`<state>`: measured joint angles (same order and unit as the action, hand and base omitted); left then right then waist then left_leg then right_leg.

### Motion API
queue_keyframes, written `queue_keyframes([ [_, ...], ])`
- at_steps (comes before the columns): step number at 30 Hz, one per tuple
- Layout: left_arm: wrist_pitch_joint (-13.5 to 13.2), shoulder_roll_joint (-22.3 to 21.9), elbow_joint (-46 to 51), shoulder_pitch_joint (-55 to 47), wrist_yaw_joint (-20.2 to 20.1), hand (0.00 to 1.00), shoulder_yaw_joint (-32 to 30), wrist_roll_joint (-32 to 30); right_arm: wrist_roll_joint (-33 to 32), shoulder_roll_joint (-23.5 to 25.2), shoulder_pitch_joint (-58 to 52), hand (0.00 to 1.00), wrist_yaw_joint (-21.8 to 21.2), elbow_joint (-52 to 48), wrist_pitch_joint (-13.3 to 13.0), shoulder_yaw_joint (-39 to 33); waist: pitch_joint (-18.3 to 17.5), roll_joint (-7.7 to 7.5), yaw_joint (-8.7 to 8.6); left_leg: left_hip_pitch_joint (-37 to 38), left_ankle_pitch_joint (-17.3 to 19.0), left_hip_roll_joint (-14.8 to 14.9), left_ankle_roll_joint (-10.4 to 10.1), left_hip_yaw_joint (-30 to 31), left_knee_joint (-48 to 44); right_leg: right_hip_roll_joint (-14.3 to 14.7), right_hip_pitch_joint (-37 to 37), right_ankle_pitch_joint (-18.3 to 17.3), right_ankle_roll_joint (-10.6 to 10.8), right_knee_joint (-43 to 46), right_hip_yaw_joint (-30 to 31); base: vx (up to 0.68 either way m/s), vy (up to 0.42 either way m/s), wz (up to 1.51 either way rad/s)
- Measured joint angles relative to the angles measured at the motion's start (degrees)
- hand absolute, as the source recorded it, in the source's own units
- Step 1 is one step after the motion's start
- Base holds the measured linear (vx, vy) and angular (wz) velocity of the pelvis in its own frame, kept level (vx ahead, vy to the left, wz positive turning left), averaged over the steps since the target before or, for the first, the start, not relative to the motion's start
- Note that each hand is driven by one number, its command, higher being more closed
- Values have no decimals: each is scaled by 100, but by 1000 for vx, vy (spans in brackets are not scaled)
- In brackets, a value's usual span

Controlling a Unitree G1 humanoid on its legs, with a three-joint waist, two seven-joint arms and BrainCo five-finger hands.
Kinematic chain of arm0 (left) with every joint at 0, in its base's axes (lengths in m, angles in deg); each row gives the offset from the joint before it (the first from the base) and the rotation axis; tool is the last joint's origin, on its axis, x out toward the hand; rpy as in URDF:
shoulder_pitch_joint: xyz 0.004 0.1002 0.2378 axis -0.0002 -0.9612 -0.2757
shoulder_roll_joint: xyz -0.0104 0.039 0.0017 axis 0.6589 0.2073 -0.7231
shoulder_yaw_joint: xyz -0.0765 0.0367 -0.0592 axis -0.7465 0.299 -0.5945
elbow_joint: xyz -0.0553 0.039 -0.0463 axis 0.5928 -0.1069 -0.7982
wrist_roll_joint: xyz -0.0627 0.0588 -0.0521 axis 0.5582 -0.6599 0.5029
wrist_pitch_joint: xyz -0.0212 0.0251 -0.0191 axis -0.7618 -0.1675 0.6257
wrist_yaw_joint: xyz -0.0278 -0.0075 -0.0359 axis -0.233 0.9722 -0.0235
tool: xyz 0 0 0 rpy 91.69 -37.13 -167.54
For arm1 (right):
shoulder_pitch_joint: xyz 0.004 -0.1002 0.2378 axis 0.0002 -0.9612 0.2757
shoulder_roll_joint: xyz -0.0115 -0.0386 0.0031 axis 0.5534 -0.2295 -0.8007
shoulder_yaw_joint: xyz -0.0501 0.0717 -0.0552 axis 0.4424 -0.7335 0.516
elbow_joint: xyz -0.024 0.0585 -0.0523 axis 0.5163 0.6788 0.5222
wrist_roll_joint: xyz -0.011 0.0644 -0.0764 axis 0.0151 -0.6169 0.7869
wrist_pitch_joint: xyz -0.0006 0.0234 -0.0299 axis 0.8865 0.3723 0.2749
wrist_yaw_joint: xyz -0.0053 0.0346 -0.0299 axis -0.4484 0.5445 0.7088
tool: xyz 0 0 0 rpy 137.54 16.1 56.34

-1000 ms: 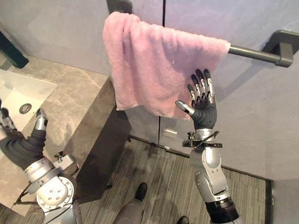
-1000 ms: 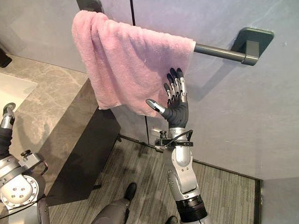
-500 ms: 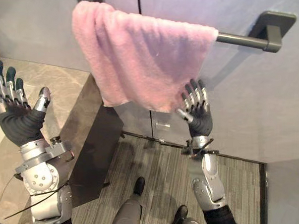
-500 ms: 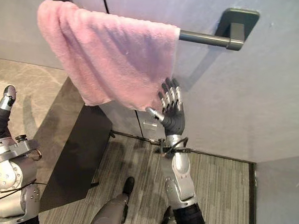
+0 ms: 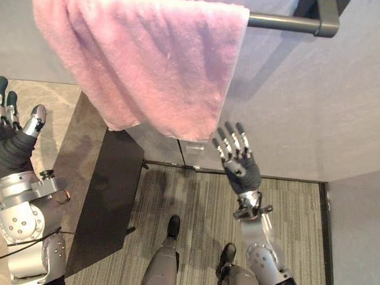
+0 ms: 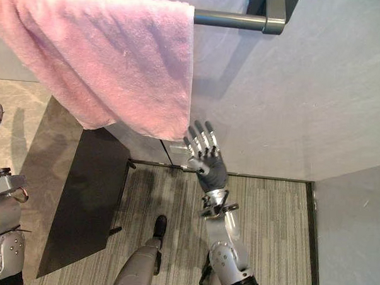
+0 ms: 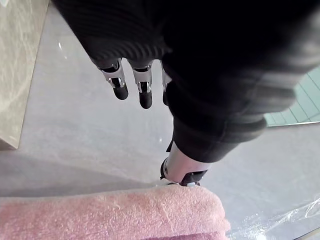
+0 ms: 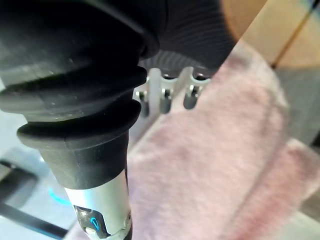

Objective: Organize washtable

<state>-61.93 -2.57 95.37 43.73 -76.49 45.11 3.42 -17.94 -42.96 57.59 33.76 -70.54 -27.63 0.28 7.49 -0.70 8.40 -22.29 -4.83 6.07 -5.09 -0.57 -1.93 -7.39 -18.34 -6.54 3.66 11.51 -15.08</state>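
The towel (image 5: 149, 59) hangs askew on the bar (image 5: 283, 22) at the frame's top, with the right hand (image 5: 240, 169) just below its corner and the left hand (image 5: 7, 144) at the left edge both spread and empty, so a snagging finger could drag it off.

Grey bar (image 5: 280, 22) on the wall, pink towel (image 5: 149, 59) hanging over it, stone counter (image 5: 62, 105) below the towel's left end

Silver-grey arms (image 5: 260, 260) of rounded metal shells. At nine o'clock the left hand (image 5: 6, 152), near the centre the right hand (image 5: 244, 173): dark ribbed covers over back and wrist, silver fingers, dark tips. Round joint housing (image 5: 20, 222) at seven o'clock, dotted with small screws.
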Motion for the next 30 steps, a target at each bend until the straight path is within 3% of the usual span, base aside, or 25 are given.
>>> queue_keyframes([
  [6, -115, 73, 1, 485, 234, 0, 0, 30, -75, 80, 1555, 0, 330, -225, -483, -752, 199, 42, 55, -198, -6, 50, 1, -60, -33, 51, -201, 70, -31, -58, 103, 4, -9, -7],
  [11, -146, 242, 28, 855, 210, 0, 2, 279, 9, 47, 2161, 0, 673, -319, -695, -1054, 460, 76, 106, -209, -5, 88, 0, -92, -37, 82, -216, 71, -34, -61, 111, 13, -15, -2],
  [19, -148, 885, 179, 861, -78, 0, 197, 688, 47, 16, 2165, 0, 780, -668, -708, -969, 556, 116, 159, -315, 1, 103, -2, -104, -39, 89, -312, 72, -36, -62, 101, 10, -9, 0],
  [24, -148, 1772, 180, 919, -371, 0, 652, 1204, -23, -41, 2393, 0, 763, -652, -674, -271, 790, 120, 157, -485, 11, 127, -9, -113, -147, 102, -427, 93, -66, -59, 103, -37, -1, -1],
  [29, -148, 2143, 173, 953, -446, 0, 874, 1534, -51, -233, 2517, 0, 751, -646, -528, 273, 865, 121, 188, -613, 59, 145, -19, -114, -324, 96, -518, 94, -69, 67, 99, -8, 1, 0],
  [30, -154, 2252, 172, 959, -436, 100, 927, 1547, -92, -257, 2615, 0, 751, -645, -479, 380, 915, 122, 190, -615, 64, 151, -23, -122, -362, 95, -527, 92, -71, 107, 108, -38, 5, -6],
])
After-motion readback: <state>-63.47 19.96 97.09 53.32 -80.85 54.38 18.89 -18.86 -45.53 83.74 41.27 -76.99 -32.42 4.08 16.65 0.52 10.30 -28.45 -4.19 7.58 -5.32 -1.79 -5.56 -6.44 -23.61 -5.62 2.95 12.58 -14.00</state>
